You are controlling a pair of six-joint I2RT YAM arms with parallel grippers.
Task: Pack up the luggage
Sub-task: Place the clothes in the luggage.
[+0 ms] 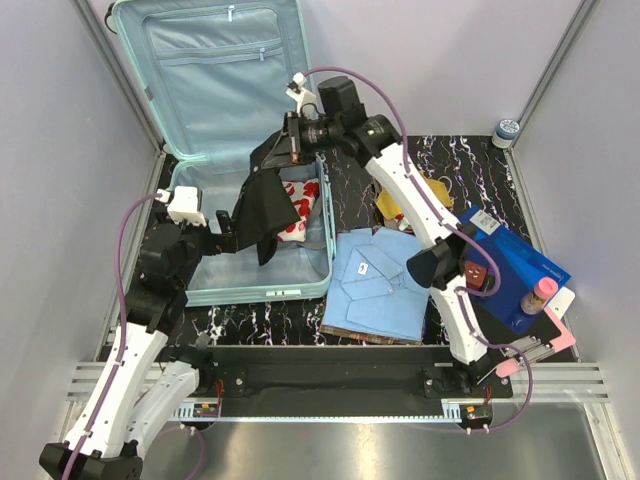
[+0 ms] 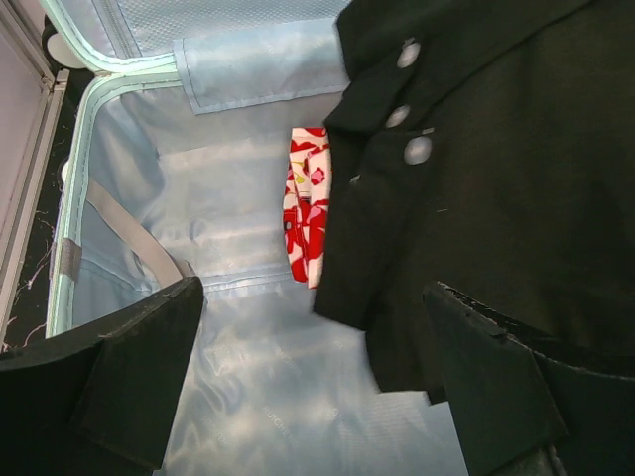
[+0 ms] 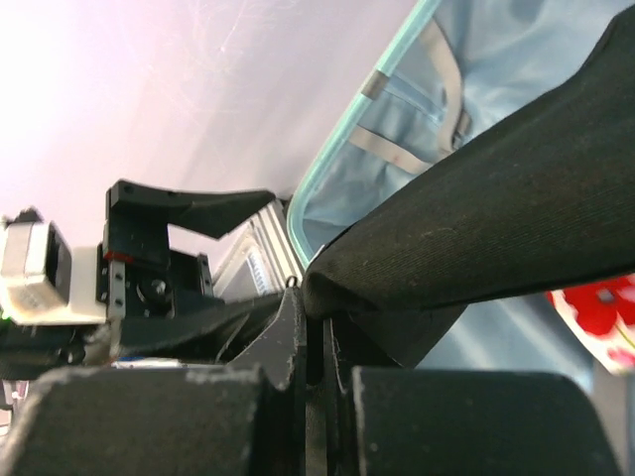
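The mint-green luggage [image 1: 262, 291] lies open at the left, its lid propped up at the back. A red-and-white patterned cloth [image 1: 300, 206] lies inside it. My right gripper [image 1: 291, 146] is shut on the top edge of a black buttoned garment [image 1: 264, 206] and holds it hanging over the open case. My left gripper [image 1: 231, 229] is open at the garment's lower left edge, over the case. In the left wrist view the garment [image 2: 496, 149] hangs at the right, its lower corner between the spread fingers [image 2: 139, 377]. The right wrist view shows the garment [image 3: 496, 218] pinched in the shut jaws.
A folded light-blue shirt [image 1: 380, 285] lies right of the case. A flat blue box [image 1: 515, 258] with a pink bottle [image 1: 538, 295] sits at the right. A yellow item [image 1: 392, 208] lies behind the shirt. A small jar [image 1: 507, 131] stands at the back right.
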